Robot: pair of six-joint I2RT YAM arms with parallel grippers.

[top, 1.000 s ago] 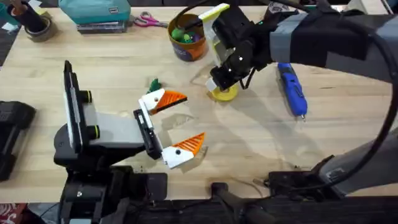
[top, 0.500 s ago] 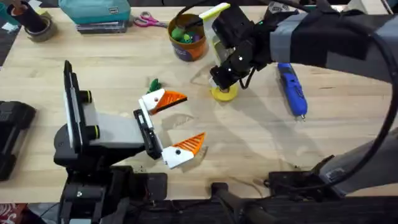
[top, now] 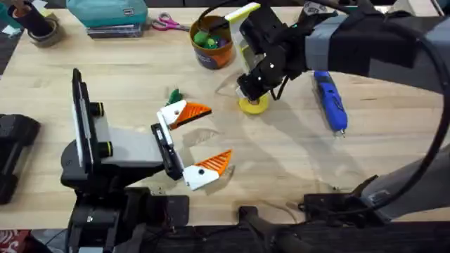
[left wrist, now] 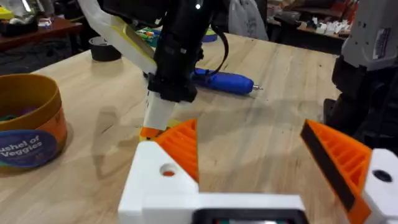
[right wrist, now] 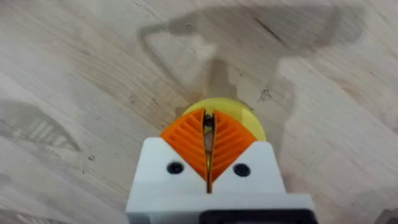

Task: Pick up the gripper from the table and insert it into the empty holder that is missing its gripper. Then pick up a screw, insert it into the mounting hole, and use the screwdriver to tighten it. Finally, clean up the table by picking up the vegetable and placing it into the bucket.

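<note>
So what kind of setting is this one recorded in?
Likely a robotics lab workbench: a wooden table holding a blue screwdriver, scissors and a tape roll, with more cluttered tables behind in the left wrist view.

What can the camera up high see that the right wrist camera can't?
Only the overhead view shows the bucket, the blue screwdriver, the little green vegetable and the left gripper, open wide. Only the right wrist view shows the right gripper's orange fingers pressed together with something thin pinched between them. Both show the yellow ring under that gripper, and the wooden table.
</note>
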